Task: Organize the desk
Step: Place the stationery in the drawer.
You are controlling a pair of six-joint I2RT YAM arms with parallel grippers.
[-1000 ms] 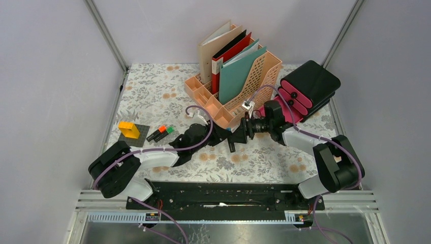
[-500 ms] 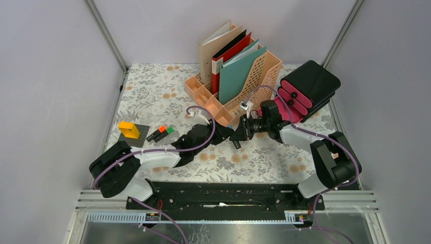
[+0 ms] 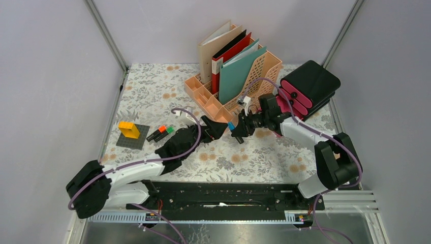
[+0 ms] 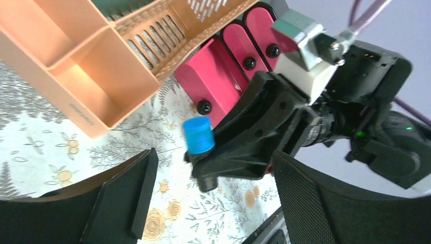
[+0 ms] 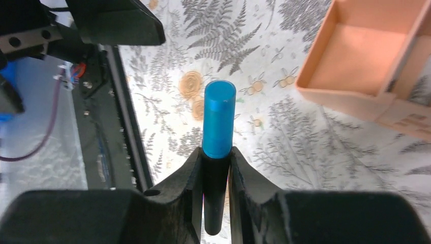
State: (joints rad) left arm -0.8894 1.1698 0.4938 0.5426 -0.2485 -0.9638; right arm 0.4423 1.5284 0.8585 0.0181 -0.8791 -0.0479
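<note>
A black marker with a blue cap [image 5: 219,119] stands out past my right gripper [image 5: 217,157], which is shut on its black barrel. In the top view that gripper [image 3: 239,130] hovers over the flowered desk [image 3: 152,89], just in front of the peach file rack [image 3: 208,99]. My left gripper [image 4: 216,168] is open, its pads wide apart on either side of the right gripper's fingers, touching nothing. The blue cap [image 4: 198,134] shows just beyond the left fingertips. In the top view the left gripper [image 3: 214,127] sits right beside the marker [image 3: 231,125].
The rack holds several upright folders [image 3: 231,61] and has empty front compartments [image 4: 96,76]. A black and pink case [image 3: 307,89] lies at the right. On the left are a yellow block on a dark plate [image 3: 129,130] and two markers [image 3: 160,133].
The left gripper has opened and let go of the marker, and its arm has drawn back to the left. The right gripper has shut on the marker and holds it roughly in place.
</note>
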